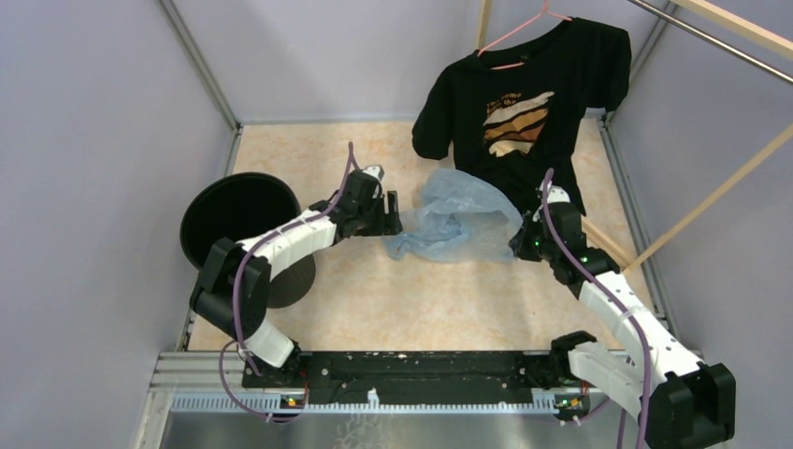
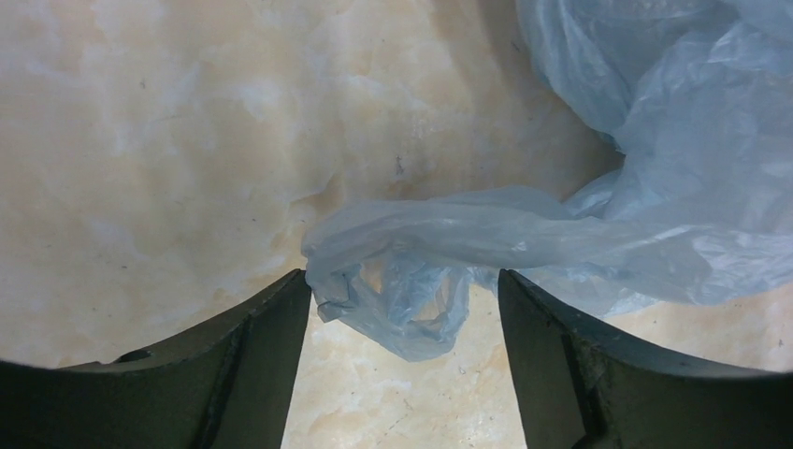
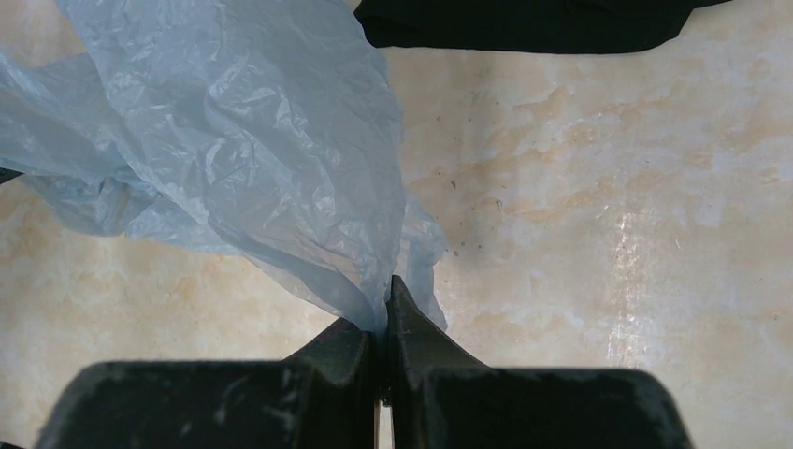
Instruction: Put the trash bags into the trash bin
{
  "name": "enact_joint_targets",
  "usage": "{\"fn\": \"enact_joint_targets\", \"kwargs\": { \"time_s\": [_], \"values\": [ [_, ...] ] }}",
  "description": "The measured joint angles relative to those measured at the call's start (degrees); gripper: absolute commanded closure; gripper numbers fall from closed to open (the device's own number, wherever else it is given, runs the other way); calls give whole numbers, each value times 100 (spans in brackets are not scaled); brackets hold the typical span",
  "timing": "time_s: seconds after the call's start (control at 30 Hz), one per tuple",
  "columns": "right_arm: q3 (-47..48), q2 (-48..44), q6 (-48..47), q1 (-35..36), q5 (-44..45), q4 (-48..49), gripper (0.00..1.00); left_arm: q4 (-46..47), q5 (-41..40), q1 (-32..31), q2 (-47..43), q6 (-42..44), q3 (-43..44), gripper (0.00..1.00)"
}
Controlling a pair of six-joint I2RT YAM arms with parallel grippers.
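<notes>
The pale-blue trash bag (image 1: 458, 217) lies crumpled on the table's middle. My left gripper (image 1: 393, 221) is open at the bag's left end; in the left wrist view the bag's bunched corner (image 2: 402, 299) sits between the two fingers, touching the left finger (image 2: 252, 365). My right gripper (image 1: 520, 241) is shut on the bag's right edge; in the right wrist view the film (image 3: 271, 159) runs into the closed fingertips (image 3: 402, 318). The round black trash bin (image 1: 241, 224) stands at the far left, behind my left arm.
A black printed T-shirt (image 1: 524, 103) hangs on a pink hanger at the back right, its hem just behind the bag and also in the right wrist view (image 3: 524, 23). Wooden rails (image 1: 720, 187) cross the right side. Grey walls enclose the table.
</notes>
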Motion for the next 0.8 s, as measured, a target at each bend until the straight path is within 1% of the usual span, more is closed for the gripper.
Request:
{"fn": "enact_joint_targets", "kwargs": {
  "time_s": [0.2,0.3,0.37,0.43,0.67,0.73,0.8],
  "values": [
    [0,0,-7,0,-116,26,100,50,382,345,238,-103,-9,47],
    [0,-2,-7,0,-164,31,100,11,566,382,417,-131,57,50],
    [0,-2,-4,0,-181,33,100,4,658,369,505,-138,68,55],
    [0,-2,-4,0,-205,44,100,-9,704,363,586,-144,81,65],
    [-57,-17,0,0,-295,105,100,-72,772,361,748,-157,197,91],
    [-109,-33,7,0,-319,107,100,-72,743,361,739,-146,205,97],
    [-138,-33,22,0,-376,118,100,-87,664,361,691,-118,205,100]
  ]
}}
